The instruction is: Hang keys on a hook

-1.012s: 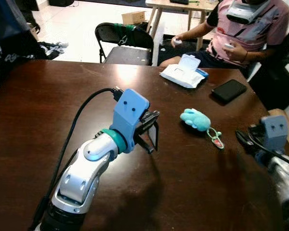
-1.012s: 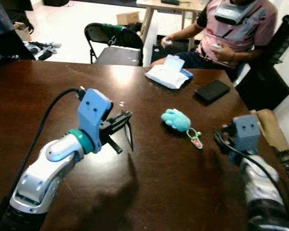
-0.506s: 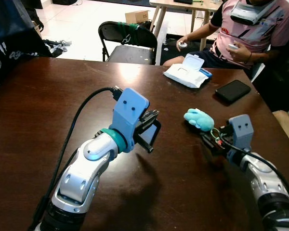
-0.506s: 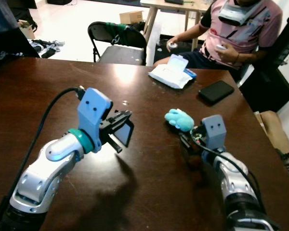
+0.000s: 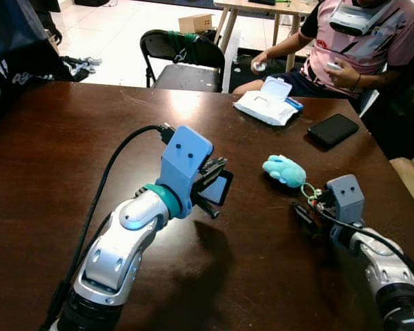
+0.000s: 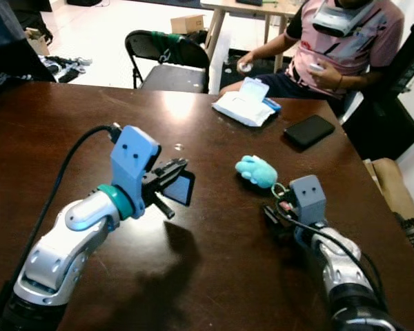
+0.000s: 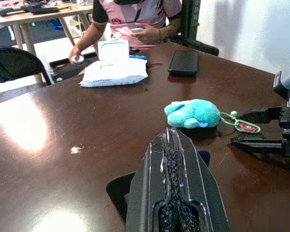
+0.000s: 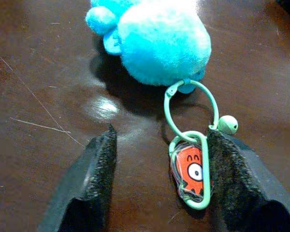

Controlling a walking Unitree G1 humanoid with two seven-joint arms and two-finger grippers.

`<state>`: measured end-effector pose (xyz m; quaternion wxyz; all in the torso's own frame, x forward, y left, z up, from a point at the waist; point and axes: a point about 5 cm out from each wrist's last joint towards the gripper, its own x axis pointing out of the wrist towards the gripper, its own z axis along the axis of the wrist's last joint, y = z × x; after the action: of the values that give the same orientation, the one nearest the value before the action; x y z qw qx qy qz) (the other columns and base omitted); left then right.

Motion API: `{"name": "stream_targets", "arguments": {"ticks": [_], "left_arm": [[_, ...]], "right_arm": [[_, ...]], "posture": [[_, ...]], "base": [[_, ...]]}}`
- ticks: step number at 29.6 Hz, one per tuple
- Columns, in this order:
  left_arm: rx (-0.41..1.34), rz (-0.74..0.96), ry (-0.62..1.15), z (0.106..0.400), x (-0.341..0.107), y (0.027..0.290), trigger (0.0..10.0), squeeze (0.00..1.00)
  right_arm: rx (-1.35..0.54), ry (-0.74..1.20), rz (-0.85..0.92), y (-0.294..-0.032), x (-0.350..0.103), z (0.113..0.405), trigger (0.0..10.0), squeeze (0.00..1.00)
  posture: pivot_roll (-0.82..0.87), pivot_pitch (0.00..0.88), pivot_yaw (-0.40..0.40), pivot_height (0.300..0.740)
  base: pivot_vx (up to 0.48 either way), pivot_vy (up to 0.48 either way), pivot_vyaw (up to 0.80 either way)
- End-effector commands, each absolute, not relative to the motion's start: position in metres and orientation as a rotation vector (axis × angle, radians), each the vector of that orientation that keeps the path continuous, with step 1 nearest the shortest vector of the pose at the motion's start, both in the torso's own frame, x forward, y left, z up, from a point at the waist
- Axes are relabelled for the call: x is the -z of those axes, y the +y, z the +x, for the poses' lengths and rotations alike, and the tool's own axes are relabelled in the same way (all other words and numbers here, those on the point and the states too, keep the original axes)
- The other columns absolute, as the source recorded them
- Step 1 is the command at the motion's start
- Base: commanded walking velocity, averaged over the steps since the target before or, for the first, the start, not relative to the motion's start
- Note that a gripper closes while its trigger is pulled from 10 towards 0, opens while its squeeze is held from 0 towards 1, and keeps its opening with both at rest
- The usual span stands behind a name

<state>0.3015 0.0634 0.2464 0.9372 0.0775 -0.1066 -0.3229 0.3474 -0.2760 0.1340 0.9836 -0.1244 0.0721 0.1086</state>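
Right gripper (image 8: 157, 186) spread wide, empty; keychain (image 8: 189, 166) between fingers, seemingly touching one.

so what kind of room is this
Probably a lab or workroom: a dark wooden table holding a pack of wipes and a phone, a folding chair, and a seated person.

Keychain: a fluffy turquoise plush toy (image 8: 159, 41) lying flat on the dark wooden table.
Ring: a mint-green loop (image 8: 191, 113) joins the plush to a carabiner clip.
Charm: a red cartoon tag (image 8: 189, 171) inside the clip, small bell beside.
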Motion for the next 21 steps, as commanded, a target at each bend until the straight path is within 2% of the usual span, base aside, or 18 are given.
{"name": "stream_targets", "arguments": {"ticks": [1,21], "left_arm": [[0.665,0.153,-0.211,0.3004,-0.2461,0.0630,10.0,0.00],[0.663,0.150,-0.209,0.3003,-0.2464,0.0635,10.0,0.00]], "right_arm": [[-0.199,0.245,-0.262,-0.2843,-0.1143,0.3374,0.0,0.00],[-0.128,0.256,-0.260,-0.2939,-0.1086,0.3323,0.0,0.00]], "posture": [[0.04,0.184,0.060,0.740],[0.04,0.180,0.061,0.740]], "base": [[0.000,0.000,0.00],[0.000,0.000,0.00]]}}
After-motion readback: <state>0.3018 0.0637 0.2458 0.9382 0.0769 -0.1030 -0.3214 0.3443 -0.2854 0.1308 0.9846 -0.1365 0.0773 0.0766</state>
